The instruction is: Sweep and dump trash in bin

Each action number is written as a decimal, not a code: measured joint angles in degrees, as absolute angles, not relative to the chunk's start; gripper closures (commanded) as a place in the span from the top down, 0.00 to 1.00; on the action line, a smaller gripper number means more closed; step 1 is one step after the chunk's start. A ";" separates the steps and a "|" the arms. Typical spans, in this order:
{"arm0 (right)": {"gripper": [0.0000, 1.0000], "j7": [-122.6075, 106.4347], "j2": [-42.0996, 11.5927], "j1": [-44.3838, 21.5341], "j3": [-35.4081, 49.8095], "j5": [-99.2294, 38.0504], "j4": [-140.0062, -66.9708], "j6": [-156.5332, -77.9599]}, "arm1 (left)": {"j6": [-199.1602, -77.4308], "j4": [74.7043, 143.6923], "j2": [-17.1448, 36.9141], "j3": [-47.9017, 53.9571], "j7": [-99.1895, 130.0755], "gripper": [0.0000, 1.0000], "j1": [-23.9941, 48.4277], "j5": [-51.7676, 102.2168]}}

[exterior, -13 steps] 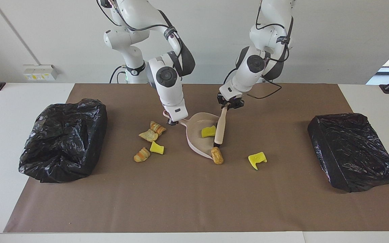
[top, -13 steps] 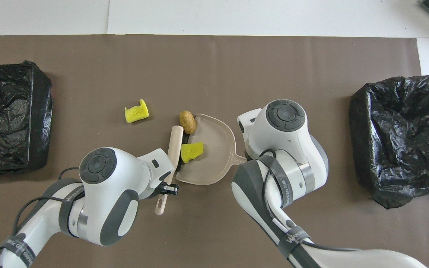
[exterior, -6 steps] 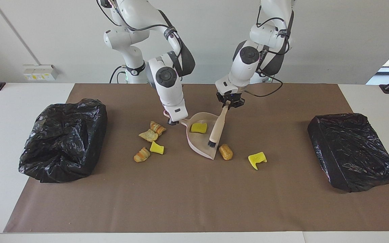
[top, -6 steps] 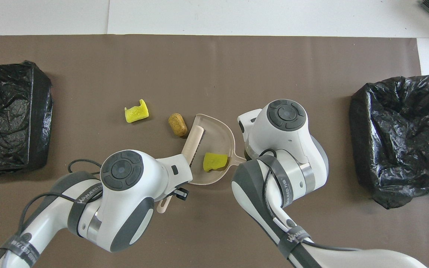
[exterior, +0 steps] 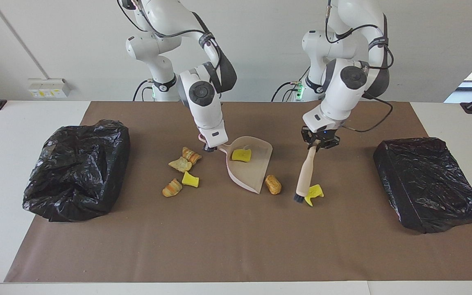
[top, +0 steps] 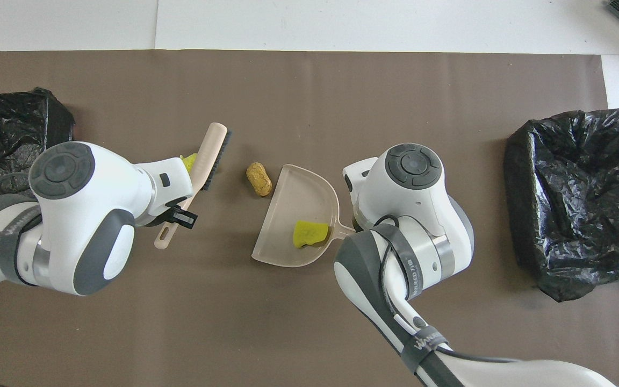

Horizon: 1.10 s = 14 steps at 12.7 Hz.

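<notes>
While right claw (exterior: 209, 148) grips dustpan (exterior: 249, 169), 1 wedge (exterior: 241, 155) inside.

Open mat (exterior: 228, 241) is lying free along the table's edge farthest from the robots. Two black bags (exterior: 76, 168) (exterior: 428, 182) are blocking both ends. Dustpan (exterior: 248, 172), brush (exterior: 305, 174) and scattered trash (exterior: 180, 172) are crowding the middle, with narrow gaps between them

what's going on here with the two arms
The right gripper holds the pale pink dustpan by its handle, with one yellow wedge in the pan. The left gripper holds the beige hand brush, bristles down beside another yellow wedge. A brown lump lies just outside the pan's mouth.
</notes>
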State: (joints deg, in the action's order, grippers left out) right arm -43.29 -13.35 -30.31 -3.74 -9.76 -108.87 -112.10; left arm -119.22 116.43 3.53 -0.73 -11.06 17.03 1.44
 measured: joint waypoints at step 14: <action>0.00 -43.16 -13.35 -30.31 -3.74 -9.79 -108.88 -112.10 | -118.88 113.47 11.43 1.20 -23.03 0.00 14.35 -4.35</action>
State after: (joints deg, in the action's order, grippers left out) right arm -43.16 -13.35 -30.31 -3.74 -9.79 -108.88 -112.10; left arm -118.88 113.47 11.43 1.20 -23.03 14.35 -4.35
